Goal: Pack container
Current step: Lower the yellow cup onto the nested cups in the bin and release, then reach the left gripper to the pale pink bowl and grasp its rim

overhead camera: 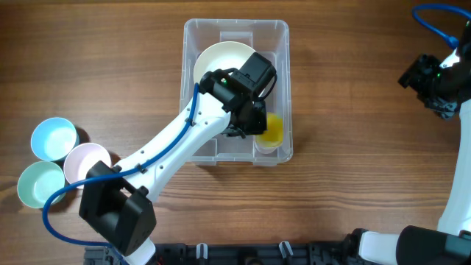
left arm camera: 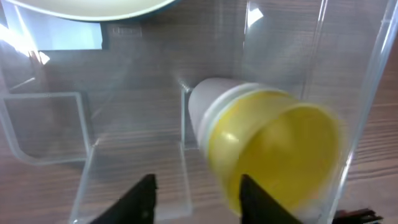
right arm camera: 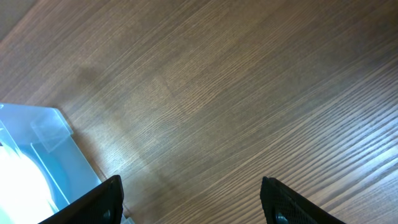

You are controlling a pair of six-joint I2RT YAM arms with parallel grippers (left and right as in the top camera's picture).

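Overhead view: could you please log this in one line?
left gripper open over yellow plastic cup in clear rectangular tub; right gripper open

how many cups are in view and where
4. A blue cup, a pink cup and a green cup sit clustered on the table at left; a yellow cup stands upright inside the container. The left arm could hide others.

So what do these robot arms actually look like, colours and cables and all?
The left arm has smooth white tubular links joined by chunky black housings, with a blue cable running alongside. The right arm shows the same white and black, plus a second blue cable. Both the left gripper and right gripper are matte black, flat and blunt-ended.
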